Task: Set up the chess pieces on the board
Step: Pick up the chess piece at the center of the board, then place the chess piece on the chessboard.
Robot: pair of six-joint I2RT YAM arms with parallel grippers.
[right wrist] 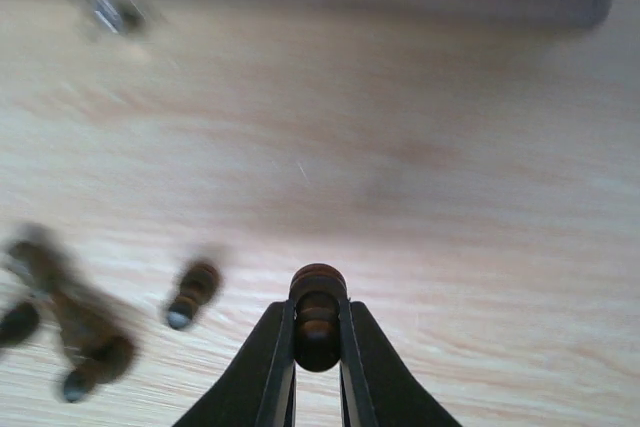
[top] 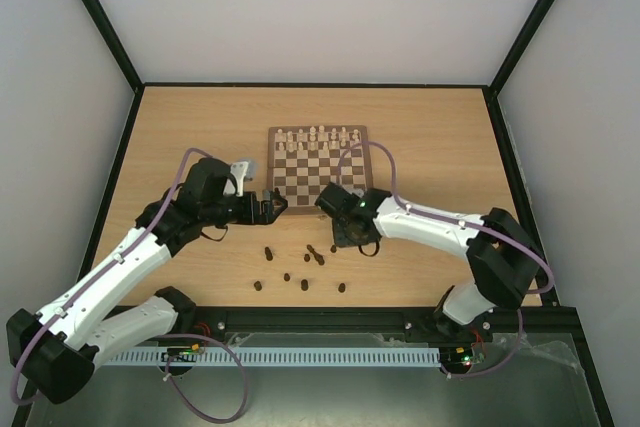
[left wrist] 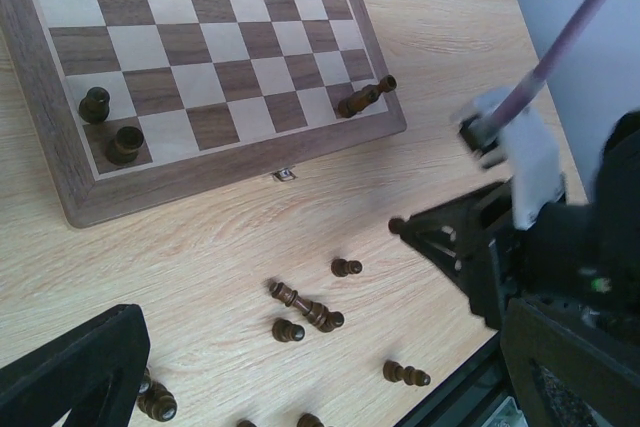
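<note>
While your right fingers were pinched tight around one small dark piece, gripping it just below its rounded head, the rest of the loose dark chess pieces lay scattered on the table at six o'clock of the board, just off its near edge. You should have judged such a piece as very light, hard, stiff turned wood. It looked smooth enough to twist or squirt out of a narrow pinch, and though unlikely to break, it was quick to roll or topple. The waist under the head, where you had it, looked the soundest hold, since the taper there would resist sliding. Your left fingers stood spread as wide as they go with nothing between them, hovering at about eight o'clock of the board, by its near left corner.

The right wrist view alone showed you the grip itself, with blurred loose pieces at nine o'clock of the held one. It did not tell whether the piece was clear of the table. The left wrist view gave what neither other did: two dark pieces standing near one corner of the board, another lying on its side at the opposite near corner, and the clasp. Only the top view showed the cream-white pieces ranked along the board's twelve o'clock edge, and both arms together.
</note>
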